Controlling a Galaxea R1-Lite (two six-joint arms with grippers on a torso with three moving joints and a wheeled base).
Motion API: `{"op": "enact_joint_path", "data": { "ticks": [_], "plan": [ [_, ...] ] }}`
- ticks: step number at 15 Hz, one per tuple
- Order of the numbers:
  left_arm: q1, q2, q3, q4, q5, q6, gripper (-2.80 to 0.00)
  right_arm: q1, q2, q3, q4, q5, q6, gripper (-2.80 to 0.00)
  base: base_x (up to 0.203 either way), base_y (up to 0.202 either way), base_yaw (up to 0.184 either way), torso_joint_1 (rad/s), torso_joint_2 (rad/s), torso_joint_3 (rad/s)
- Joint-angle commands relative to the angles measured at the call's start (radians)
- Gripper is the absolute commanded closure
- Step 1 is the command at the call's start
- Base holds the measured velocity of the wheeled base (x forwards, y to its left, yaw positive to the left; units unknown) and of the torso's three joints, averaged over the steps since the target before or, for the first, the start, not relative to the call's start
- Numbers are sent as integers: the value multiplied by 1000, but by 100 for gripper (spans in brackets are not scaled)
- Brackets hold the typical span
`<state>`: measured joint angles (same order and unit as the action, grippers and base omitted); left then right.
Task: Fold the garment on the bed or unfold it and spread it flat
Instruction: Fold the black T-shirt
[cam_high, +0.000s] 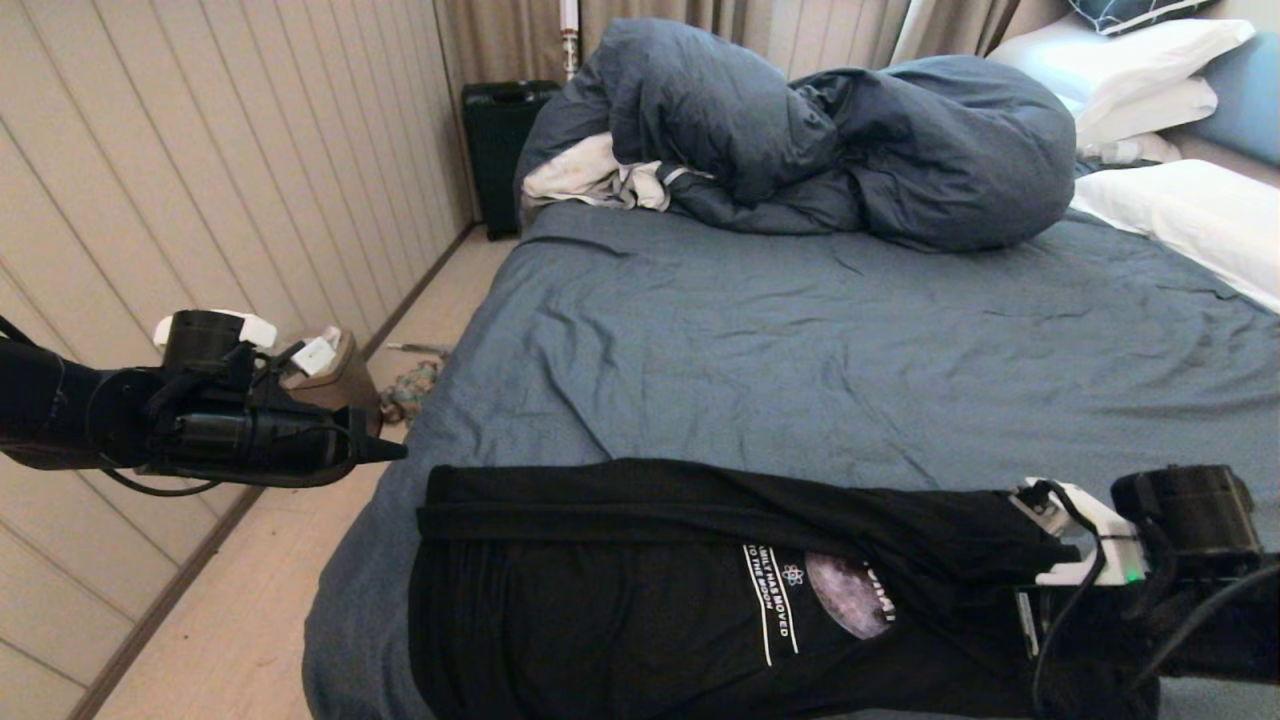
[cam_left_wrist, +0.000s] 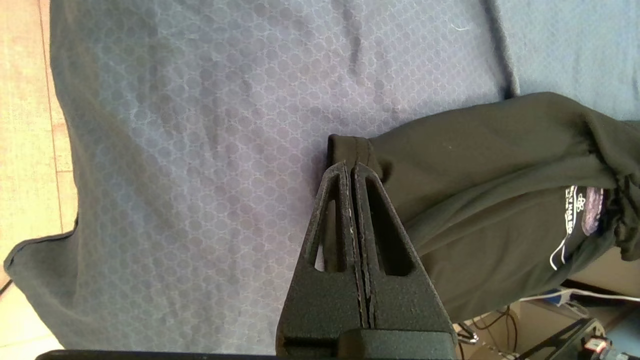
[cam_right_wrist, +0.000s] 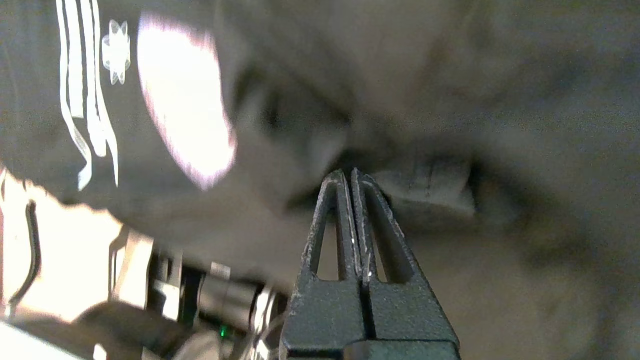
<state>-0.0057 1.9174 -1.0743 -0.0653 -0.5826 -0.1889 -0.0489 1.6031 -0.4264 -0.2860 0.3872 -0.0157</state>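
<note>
The garment (cam_high: 620, 600), a black T-shirt with a grey moon print (cam_high: 848, 595) and white lettering, lies along the near edge of the bed (cam_high: 800, 350), its far edge folded over itself. My left gripper (cam_high: 397, 452) hovers shut just off the shirt's left hem corner (cam_left_wrist: 350, 146), with nothing between its fingers (cam_left_wrist: 336, 200). My right gripper (cam_high: 1005, 620) is shut low over the shirt's right end, tips (cam_right_wrist: 348, 172) at a gathered fold; I cannot tell whether fabric is pinched. The garment (cam_right_wrist: 450, 100) fills that view.
A bulky dark-blue duvet (cam_high: 800, 130) and a white cloth (cam_high: 590, 175) are heaped at the far side. White pillows (cam_high: 1180, 210) lie at the right. Left of the bed are wooden floor (cam_high: 250, 620), a brown object (cam_high: 340, 375), a black case (cam_high: 500, 140) and the panelled wall.
</note>
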Motion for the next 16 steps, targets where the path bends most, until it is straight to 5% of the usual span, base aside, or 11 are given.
{"op": "enact_joint_path", "data": {
  "ticks": [1, 8, 16],
  "plan": [
    [0, 3, 0, -1, -3, -1, 0, 23, -69, 59, -2, 2, -2, 0, 0, 0, 0, 0, 0, 0],
    [-2, 11, -2, -1, -3, -1, 0, 96, -333, 170, 140, 2, -3, 0, 0, 0, 0, 0, 0, 0],
    [-3, 7, 1, -2, -3, -4, 0, 14, -129, -161, 245, -8, -8, 0, 0, 0, 0, 0, 0, 0]
  ]
}}
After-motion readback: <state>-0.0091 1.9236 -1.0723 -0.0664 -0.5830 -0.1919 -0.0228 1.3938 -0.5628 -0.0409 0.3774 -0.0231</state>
